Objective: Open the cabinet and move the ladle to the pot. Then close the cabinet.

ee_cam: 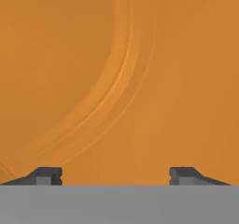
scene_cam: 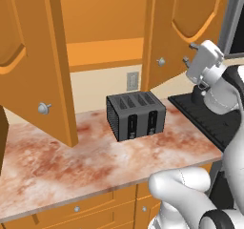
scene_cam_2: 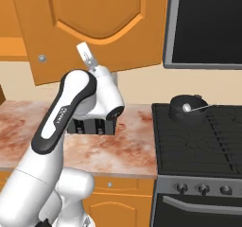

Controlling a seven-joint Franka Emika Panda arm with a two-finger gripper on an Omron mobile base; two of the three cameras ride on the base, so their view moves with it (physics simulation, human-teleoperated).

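Our gripper [ee_cam: 115, 175] faces the arched panel of the right cabinet door [ee_cam: 116, 78] at close range. The two fingertips [ee_cam: 45, 175] stand well apart, with nothing between them; we hold no object. In the left base view the gripper [scene_cam: 190, 54] sits just beside the outer face of that door, near its round silver knob [scene_cam: 161, 61].

The cabinet [scene_cam: 102, 27] stands open: both doors are swung out over the marbled counter [scene_cam: 71, 161], and its shelf appears bare. The ladle [scene_cam_2: 198, 108] already lies with its bowl in the pot [scene_cam_2: 186, 109] on the black stove [scene_cam_2: 198, 141], handle projecting to the right. We judge that only closing the cabinet remains.

Hazards from this position:

- Contact on the curved moulding instead of flat panel could let the fingers slide, so the door moves only partway.
- A push applied near the hinge side would give poor leverage and leave the door ajar.
- The left door [scene_cam: 33, 61] hangs far across the counter; reaching it sends the arm over the toaster [scene_cam: 136, 114], and a low elbow could knock it.
- An arm swinging towards the stove could catch the ladle handle and tip it from the pot.
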